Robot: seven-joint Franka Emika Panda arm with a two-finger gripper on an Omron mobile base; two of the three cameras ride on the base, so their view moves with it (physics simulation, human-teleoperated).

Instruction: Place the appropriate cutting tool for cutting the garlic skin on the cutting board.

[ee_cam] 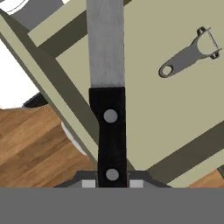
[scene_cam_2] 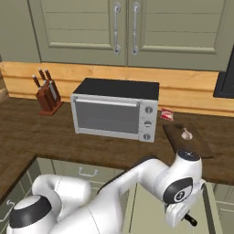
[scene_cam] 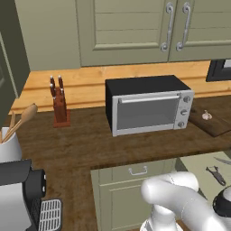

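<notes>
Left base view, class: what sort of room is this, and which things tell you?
A simulated kitchen: a toaster oven and knife block stand on a wooden counter, with cabinets above.

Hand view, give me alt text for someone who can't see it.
A knife with a black handle and long silver blade runs up the middle, its handle end between the gripper fingertips. A small grey peeler lies upper right, on a beige surface.

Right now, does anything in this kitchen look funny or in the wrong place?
A small red packet lies loose on the counter to the right of the toaster oven. The garlic sits on the cutting board, where it belongs.
</notes>
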